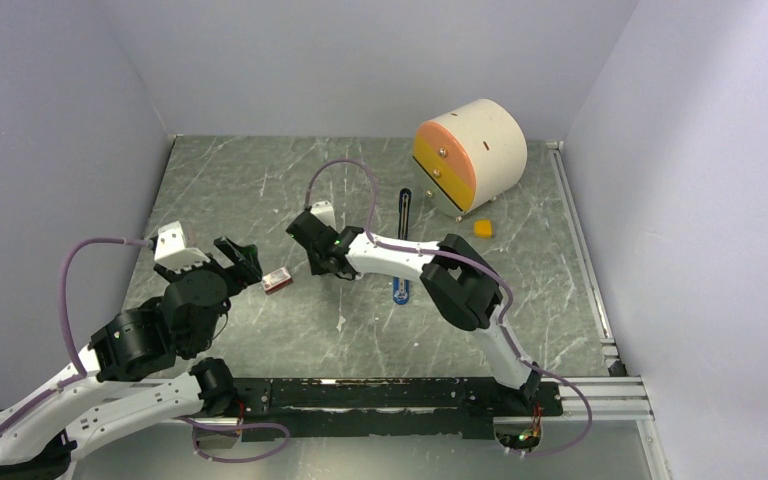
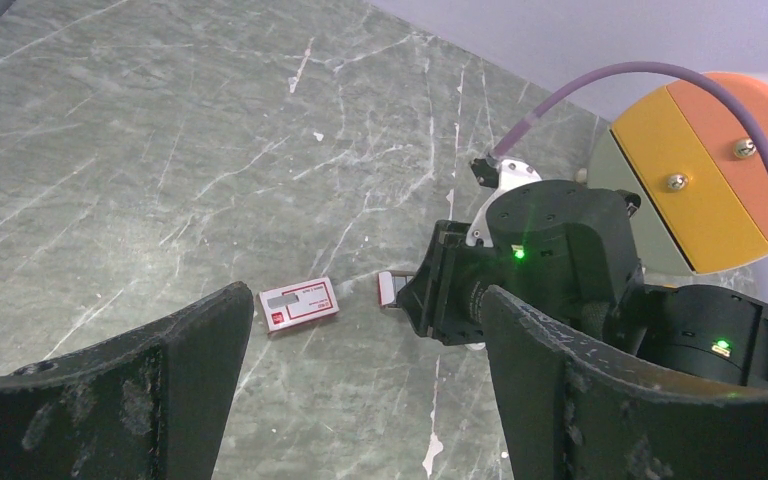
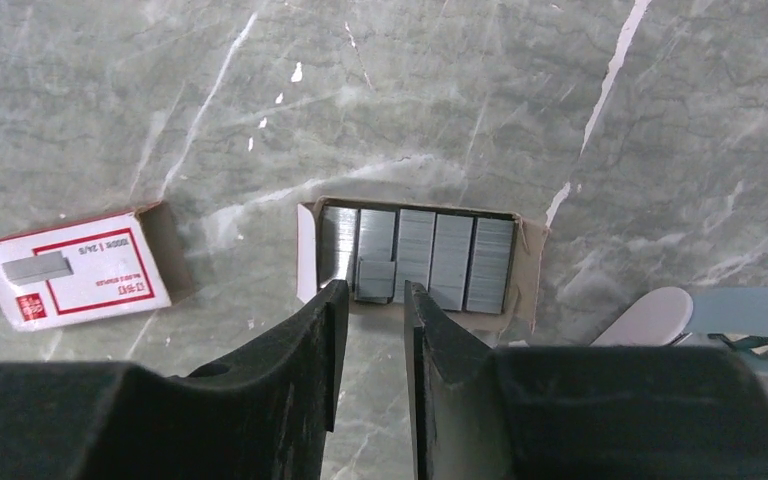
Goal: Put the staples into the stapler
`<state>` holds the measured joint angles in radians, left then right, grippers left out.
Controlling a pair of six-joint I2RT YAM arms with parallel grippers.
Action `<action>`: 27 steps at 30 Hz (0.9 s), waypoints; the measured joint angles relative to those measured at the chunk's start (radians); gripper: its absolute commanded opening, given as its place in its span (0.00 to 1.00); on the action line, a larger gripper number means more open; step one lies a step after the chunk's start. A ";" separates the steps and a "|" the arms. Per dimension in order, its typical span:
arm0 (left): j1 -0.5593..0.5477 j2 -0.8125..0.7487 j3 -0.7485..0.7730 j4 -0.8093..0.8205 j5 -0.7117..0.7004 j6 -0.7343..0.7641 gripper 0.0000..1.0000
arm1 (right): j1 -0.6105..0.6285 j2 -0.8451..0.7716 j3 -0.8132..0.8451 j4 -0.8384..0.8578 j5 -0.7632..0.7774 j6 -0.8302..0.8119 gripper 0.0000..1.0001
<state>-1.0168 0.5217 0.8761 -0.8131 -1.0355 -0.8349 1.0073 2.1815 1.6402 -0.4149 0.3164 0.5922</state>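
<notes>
The staples (image 3: pixel 415 258) are grey ribbed strips lying side by side in an open cardboard tray; a short loose strip (image 3: pixel 376 279) lies on them. My right gripper (image 3: pixel 370 290) hovers over the tray's near edge, jaws a narrow gap apart with nothing between them. In the top view this gripper (image 1: pixel 322 268) hides the tray. The stapler (image 1: pixel 401 290), blue and black, lies lengthwise right of it, partly under the right arm. My left gripper (image 2: pixel 365 305) is wide open and empty, left of the tray (image 2: pixel 392 290); it also shows in the top view (image 1: pixel 240 262).
A small red-and-white cardboard box (image 3: pixel 75 272) lies left of the tray, also seen from above (image 1: pixel 277 282). A pale-blue-and-white piece (image 3: pixel 660 318) lies right of the tray. A large cream cylinder with an orange-yellow face (image 1: pixel 470 152) and a small yellow block (image 1: pixel 482 228) stand at the back right.
</notes>
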 measured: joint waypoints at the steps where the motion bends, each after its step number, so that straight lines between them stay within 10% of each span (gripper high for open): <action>1: 0.000 0.000 0.000 0.000 0.000 0.000 0.89 | 0.000 0.005 0.002 -0.002 0.003 0.000 0.31; 27: 0.000 0.000 0.000 0.000 0.000 0.000 0.89 | -0.008 0.050 0.059 -0.023 -0.002 -0.004 0.24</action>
<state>-1.0168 0.5217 0.8761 -0.8131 -1.0355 -0.8352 0.9993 2.2314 1.6993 -0.4381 0.3145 0.5880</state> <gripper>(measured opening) 0.891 0.255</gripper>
